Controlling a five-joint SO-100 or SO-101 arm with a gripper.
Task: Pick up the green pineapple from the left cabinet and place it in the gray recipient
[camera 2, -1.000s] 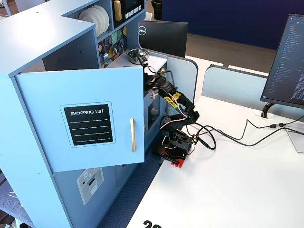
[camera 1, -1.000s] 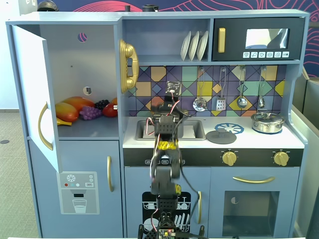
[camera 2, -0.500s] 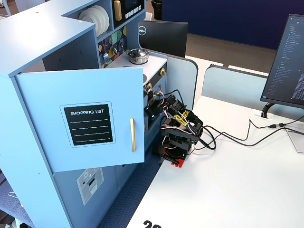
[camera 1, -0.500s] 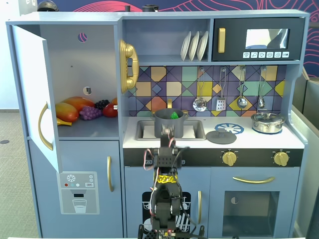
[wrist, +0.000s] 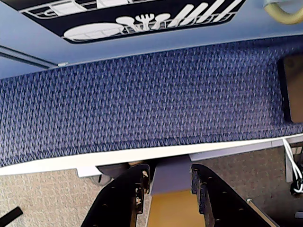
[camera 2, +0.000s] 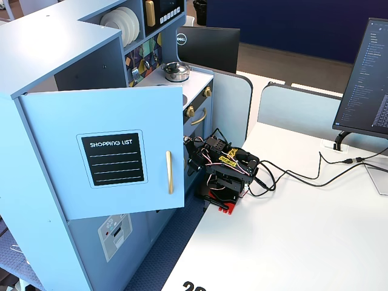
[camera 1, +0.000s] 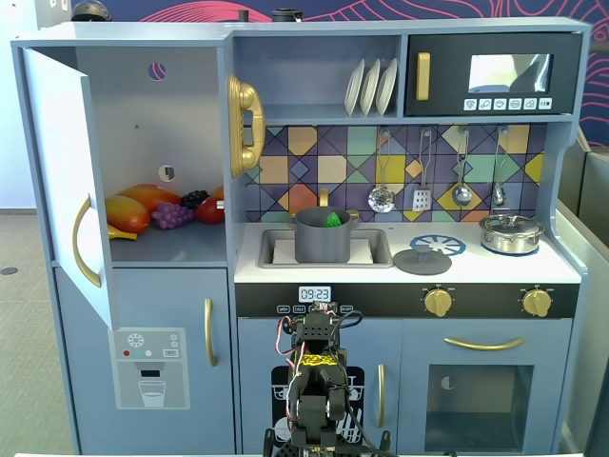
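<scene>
The green pineapple (camera 1: 333, 218) sits inside the gray recipient (camera 1: 322, 240), only its top showing above the rim. The pot stands in the sink of the toy kitchen. The left cabinet (camera 1: 143, 124) stands open, its door (camera 1: 57, 162) swung out, also in the other fixed view (camera 2: 115, 151). My arm (camera 1: 319, 376) is folded low in front of the kitchen, on the white table (camera 2: 291, 242). My gripper (wrist: 170, 177) is open and empty, pointing down past the table edge at blue carpet (wrist: 142, 99), far from the pineapple.
Purple grapes (camera 1: 172, 215), orange and yellow fruit (camera 1: 128, 211) and a red fruit (camera 1: 209, 209) lie on the cabinet shelf. A gray lid (camera 1: 422, 260) and a silver lidded pot (camera 1: 510, 231) sit on the counter. Cables (camera 2: 303, 176) and a monitor (camera 2: 367, 79) are on the table.
</scene>
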